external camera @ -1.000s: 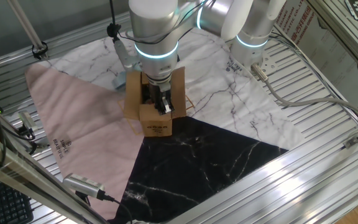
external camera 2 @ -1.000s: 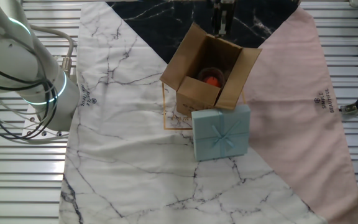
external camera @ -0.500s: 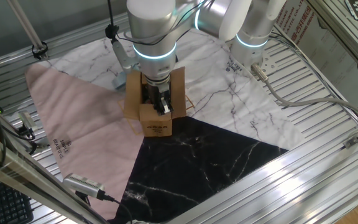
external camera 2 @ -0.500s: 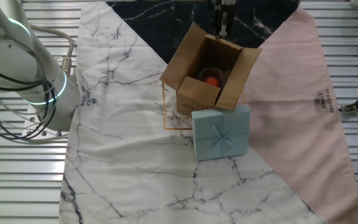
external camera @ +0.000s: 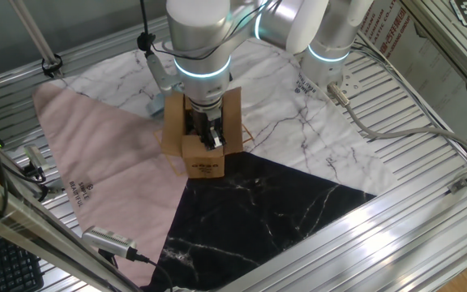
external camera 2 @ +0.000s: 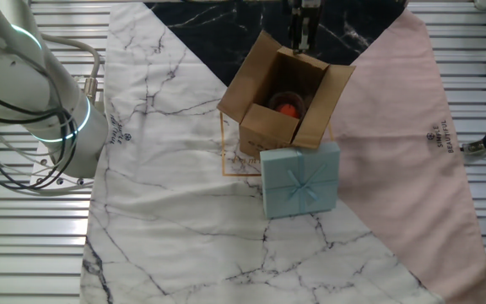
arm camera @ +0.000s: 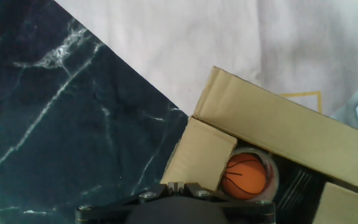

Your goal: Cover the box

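Even, bright overhead lighting, soft shadows; fixed views sharp, mild glare on metal slats [external camera: 428, 105]; hand view slightly soft, overexposed on white cloth [arm camera: 185, 37], gripper base blurred

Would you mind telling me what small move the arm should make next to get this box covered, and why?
Probably nudge the gripper inward against the flap it hangs over, folding it down. The box is open, all flaps up or splayed, an orange ball visible inside. The fingers sit at the flap by the black cloth.
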`<control>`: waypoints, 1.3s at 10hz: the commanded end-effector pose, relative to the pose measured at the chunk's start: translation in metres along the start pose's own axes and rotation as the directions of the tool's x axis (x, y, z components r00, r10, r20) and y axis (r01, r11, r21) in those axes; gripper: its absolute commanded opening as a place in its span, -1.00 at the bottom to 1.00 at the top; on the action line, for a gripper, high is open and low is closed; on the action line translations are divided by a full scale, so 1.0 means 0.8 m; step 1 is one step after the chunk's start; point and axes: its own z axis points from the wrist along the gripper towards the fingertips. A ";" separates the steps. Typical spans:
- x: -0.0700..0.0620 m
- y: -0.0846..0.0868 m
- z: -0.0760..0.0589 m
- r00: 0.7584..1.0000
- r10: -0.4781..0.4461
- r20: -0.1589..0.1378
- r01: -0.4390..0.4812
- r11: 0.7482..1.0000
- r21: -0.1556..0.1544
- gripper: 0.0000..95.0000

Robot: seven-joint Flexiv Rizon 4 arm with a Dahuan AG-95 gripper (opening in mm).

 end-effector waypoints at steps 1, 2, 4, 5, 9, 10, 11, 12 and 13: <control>0.000 0.000 0.000 1.000 0.008 -0.001 -0.008 1.000 -0.001 -1.00; 0.000 0.000 0.000 1.000 0.012 0.000 -0.012 1.000 0.000 -1.00; 0.000 0.000 0.000 1.000 0.011 0.002 -0.011 1.000 -0.002 -1.00; 0.000 0.000 0.000 1.000 0.003 0.002 -0.003 1.000 -0.002 -1.00; 0.000 0.000 0.000 0.998 -0.068 0.002 0.068 0.998 0.010 -1.00; 0.000 0.000 0.000 0.997 -0.074 0.004 0.074 0.997 0.008 -1.00; 0.000 0.000 0.000 0.998 -0.070 0.003 0.070 0.997 0.008 -1.00; 0.000 0.000 0.000 0.998 -0.063 -0.001 0.063 0.998 0.011 -1.00; 0.000 0.000 0.000 0.999 -0.036 -0.013 0.036 0.999 0.015 -1.00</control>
